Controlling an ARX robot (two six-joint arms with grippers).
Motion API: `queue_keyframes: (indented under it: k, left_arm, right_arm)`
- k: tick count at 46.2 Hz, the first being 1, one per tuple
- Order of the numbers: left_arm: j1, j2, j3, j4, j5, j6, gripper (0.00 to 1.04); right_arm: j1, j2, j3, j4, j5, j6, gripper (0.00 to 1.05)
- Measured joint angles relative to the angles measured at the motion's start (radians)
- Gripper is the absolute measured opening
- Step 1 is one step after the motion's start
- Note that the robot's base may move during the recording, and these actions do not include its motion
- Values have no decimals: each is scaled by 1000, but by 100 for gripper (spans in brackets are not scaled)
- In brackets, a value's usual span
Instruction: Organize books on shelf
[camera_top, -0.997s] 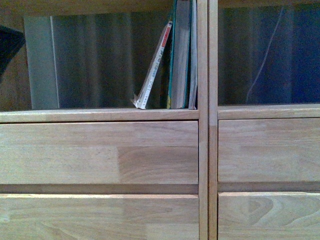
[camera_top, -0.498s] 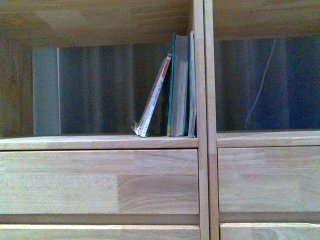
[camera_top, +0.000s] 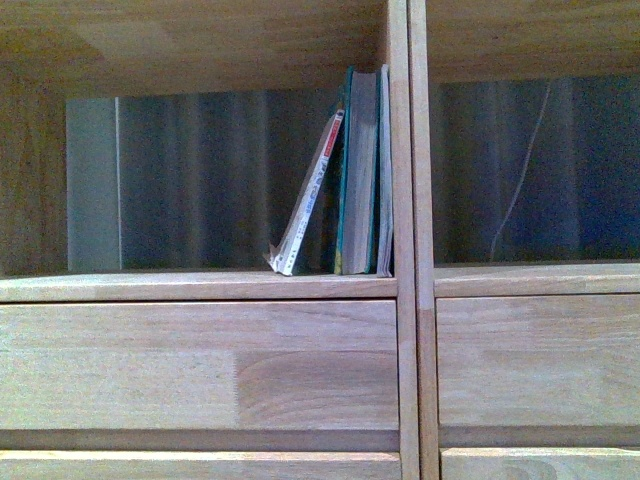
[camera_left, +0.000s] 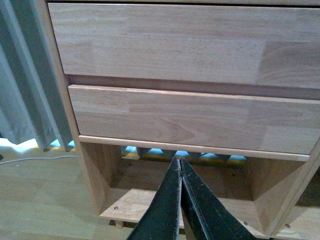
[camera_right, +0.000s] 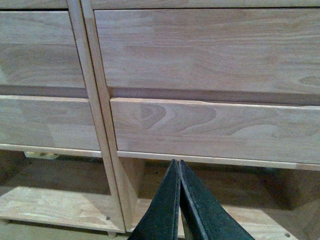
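Three books stand at the right end of the shelf (camera_top: 200, 286) compartment, centre of the front frame: my thin white paperback (camera_top: 308, 200) leans on the teal-edged book (camera_top: 358, 170), a thin pale book (camera_top: 385, 170) against the central upright (camera_top: 400, 150). The paperback looks light and floppy, best gripped near its spine; open room lies left. My left pincer (camera_left: 179, 167) and right pincer (camera_right: 177, 167) hang closed and empty, facing the drawer fronts (camera_left: 190, 117).

Home rm; wood shelf (camera_top: 405, 200) w/ books (camera_top: 358, 170); curtains (camera_left: 25, 75); wood floor (camera_left: 40, 195)
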Motion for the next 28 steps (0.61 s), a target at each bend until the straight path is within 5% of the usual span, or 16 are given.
queue_keyframes:
  k: [23, 28]
  left_arm:
    - [0, -128, -67, -51, 0, 0, 3]
    - [0, -275, -81, -208, -2, 1, 3]
  right_arm:
    - [-2, -143, -88, -43, -1, 0, 3]
    - [-2, -172, -102, -60, -1, 0, 3]
